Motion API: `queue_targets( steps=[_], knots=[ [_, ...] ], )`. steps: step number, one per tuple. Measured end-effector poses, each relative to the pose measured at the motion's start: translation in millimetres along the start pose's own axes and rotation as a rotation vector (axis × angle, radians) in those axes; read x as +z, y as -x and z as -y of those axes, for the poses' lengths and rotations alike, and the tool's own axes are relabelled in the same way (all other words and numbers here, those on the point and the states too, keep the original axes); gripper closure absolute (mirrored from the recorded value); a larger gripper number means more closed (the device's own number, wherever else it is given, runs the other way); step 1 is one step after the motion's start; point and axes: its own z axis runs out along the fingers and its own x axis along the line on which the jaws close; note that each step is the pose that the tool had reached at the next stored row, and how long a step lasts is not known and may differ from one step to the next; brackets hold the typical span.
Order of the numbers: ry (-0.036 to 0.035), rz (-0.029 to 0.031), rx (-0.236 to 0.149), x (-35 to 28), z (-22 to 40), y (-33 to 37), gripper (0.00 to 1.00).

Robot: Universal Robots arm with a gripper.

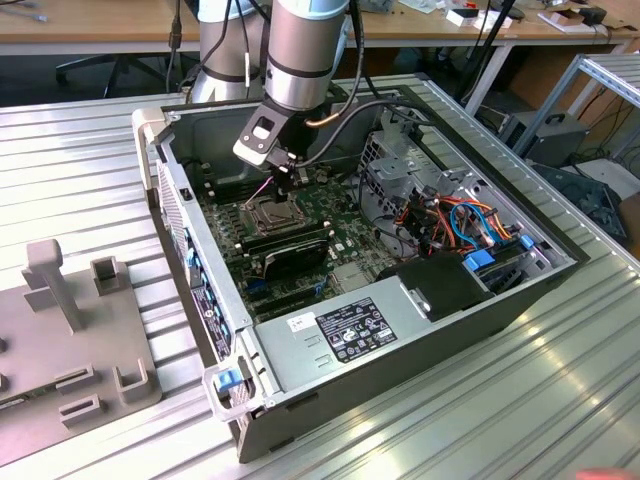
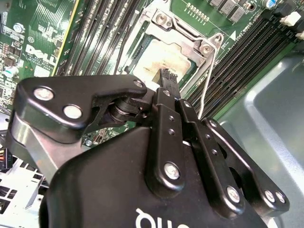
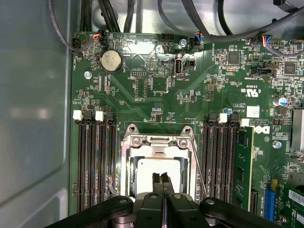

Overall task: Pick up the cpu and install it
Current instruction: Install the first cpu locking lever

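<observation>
**Fingers closed over cpu in socket**

Black fingers (image 3: 156, 184) are closest in the first wrist view, pressed together side by side with nothing gripped between them. Their tips are down at the cpu (image 3: 142, 172); touching or just above it, can't tell. In the second wrist view one of the fingers (image 2: 167, 84) ends right at the cpu's (image 2: 159, 54) near edge.

The cpu lies flat in the socket, dull silver top up, with the metal frame (image 3: 156, 141) around it. A thin wire lever (image 3: 198, 166) runs just beside the frame. Rows of dark memory slots (image 3: 97, 161) stand on both sides of the socket. All of this sits on the green motherboard (image 3: 156, 90), which also carries a round coin battery (image 3: 111, 61).

In the exterior view the arm (image 1: 305, 50) reaches down into an open computer case (image 1: 420, 370), which lies on a ribbed metal tabletop (image 1: 520, 420). A grey power supply (image 1: 350, 325) sits at the case's near end. A grey fixture plate (image 1: 60, 340) lies on the tabletop at the exterior view's left, well apart from the arm.
</observation>
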Motion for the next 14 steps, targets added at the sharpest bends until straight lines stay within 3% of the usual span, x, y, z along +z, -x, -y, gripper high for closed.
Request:
queue_targets(
  steps=[11, 14],
  knots=[
    [0.0000, 0.0001, 0.000, 0.0, -0.4, 0.0, 0.89],
    [0.0003, -0.0004, -0.023, 0.0, -0.5, 0.0, 0.89]
  ],
)
